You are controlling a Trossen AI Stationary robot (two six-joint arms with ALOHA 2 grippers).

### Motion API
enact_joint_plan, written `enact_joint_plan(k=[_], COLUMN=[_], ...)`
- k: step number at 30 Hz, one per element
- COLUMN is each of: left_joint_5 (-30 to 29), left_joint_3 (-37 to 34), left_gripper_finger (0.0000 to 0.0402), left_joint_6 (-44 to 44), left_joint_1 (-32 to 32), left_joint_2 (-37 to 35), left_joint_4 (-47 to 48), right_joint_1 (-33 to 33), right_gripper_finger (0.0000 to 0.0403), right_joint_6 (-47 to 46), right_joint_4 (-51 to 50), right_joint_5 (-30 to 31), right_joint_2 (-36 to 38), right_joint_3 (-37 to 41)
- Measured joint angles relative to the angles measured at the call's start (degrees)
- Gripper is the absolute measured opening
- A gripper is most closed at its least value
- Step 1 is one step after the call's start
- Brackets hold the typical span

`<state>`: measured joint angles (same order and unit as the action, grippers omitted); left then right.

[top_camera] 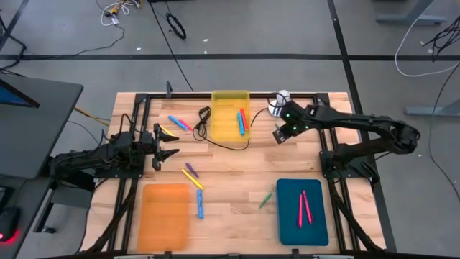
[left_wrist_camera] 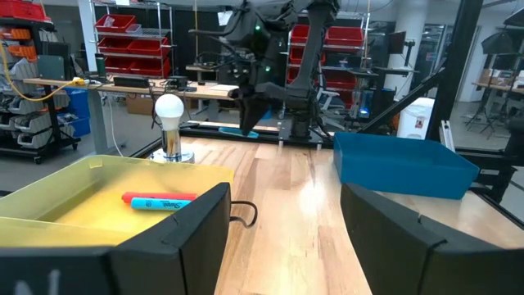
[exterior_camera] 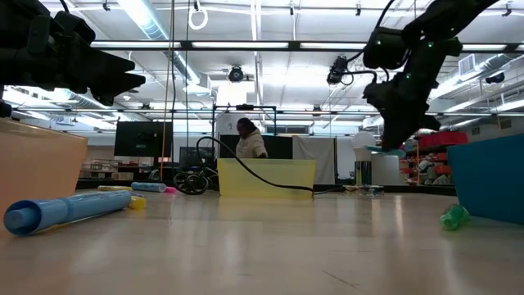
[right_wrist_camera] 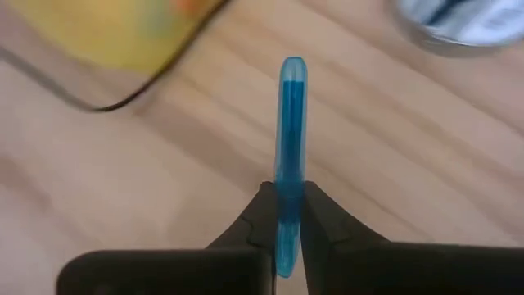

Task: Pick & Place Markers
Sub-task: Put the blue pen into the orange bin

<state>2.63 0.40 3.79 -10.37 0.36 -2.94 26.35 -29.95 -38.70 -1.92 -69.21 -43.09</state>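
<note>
My right gripper (top_camera: 279, 134) is shut on a blue marker (right_wrist_camera: 291, 123) and hangs above the wood just right of the yellow tray (top_camera: 230, 96). That tray holds a red and a blue marker (top_camera: 241, 121). Loose markers lie left of it (top_camera: 177, 124) and at mid-table (top_camera: 194, 180). A green marker (top_camera: 266, 199) lies beside the teal tray (top_camera: 287, 216), which holds two pink ones (top_camera: 303, 206). My left gripper (top_camera: 171, 144) waits open at the table's left. My right gripper pinches the blue marker between its two fingertips (right_wrist_camera: 266, 215), near one end of the marker (right_wrist_camera: 285, 246). The longer part sticks out past the fingers. The fingers slant down from the table's right. The marker is lifted clear of the table (exterior_camera: 385, 151).
An orange tray (top_camera: 165, 216) sits at the near left. A thin black cable (top_camera: 215, 140) loops from the yellow tray's left side across the wood. A small white bulb on a metal base (top_camera: 280, 101) stands at the far edge, close behind my right gripper.
</note>
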Motion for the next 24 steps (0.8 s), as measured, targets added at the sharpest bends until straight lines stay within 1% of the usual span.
enact_joint_plan(k=[5, 10, 16, 24], left_joint_5=[0.02, 0.02, 0.01, 0.00], left_joint_3=[0.01, 0.02, 0.02, 0.00], left_gripper_finger=[0.0238, 0.0238, 0.0238, 0.0238], left_joint_6=[0.00, 0.02, 0.00, 0.00], left_joint_1=[0.00, 0.00, 0.00, 0.00], left_joint_2=[0.00, 0.00, -0.02, -0.02], left_joint_4=[-0.02, -0.02, -0.01, 0.00], right_joint_1=[-4.34, -7.59, -9.94, -12.97], right_gripper_finger=[0.0022, 0.0021, 0.0018, 0.0017], right_joint_6=[-0.62, -0.89, 3.18, 9.29], right_joint_4=[4.00, 5.96, 6.03, 8.53], right_joint_5=[-2.06, -2.15, -2.06, -2.00], right_joint_2=[0.00, -0.02, -1.21, -5.86], right_joint_3=[0.00, -0.50, -7.19, -17.29])
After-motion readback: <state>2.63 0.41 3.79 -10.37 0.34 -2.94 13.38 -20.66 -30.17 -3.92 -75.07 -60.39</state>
